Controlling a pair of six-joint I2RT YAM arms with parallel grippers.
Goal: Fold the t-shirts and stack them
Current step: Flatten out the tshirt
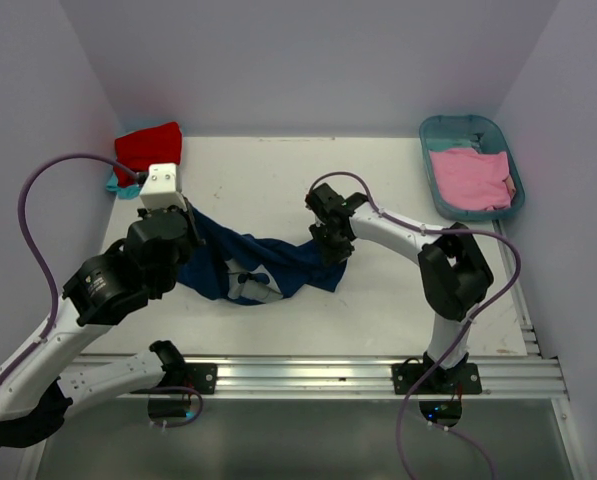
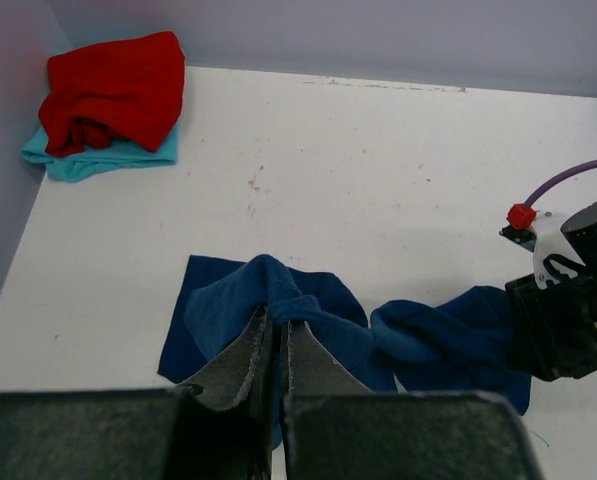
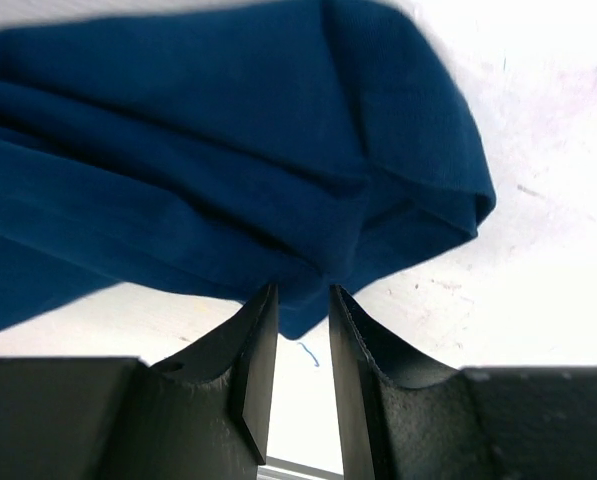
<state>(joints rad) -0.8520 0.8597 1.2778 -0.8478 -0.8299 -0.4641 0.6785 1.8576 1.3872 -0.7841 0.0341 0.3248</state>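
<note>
The navy blue t-shirt (image 1: 278,262) lies bunched in a twisted band across the middle of the table (image 1: 398,300), with a bit of pale print (image 1: 248,286) showing near its front edge. My left gripper (image 2: 276,315) is shut on a raised fold at its left end (image 2: 318,310); from above that gripper (image 1: 190,232) sits over the shirt's left part. My right gripper (image 3: 303,292) is at the shirt's right end (image 3: 228,150), its jaws apart with a corner of cloth hanging between the tips. From above the right gripper (image 1: 330,245) hovers over that end.
A red t-shirt (image 1: 150,147) lies on a teal one (image 1: 118,185) in the back left corner. A teal plastic tub (image 1: 433,135) at the back right holds a pink t-shirt (image 1: 470,178). Walls close in the left, back and right sides.
</note>
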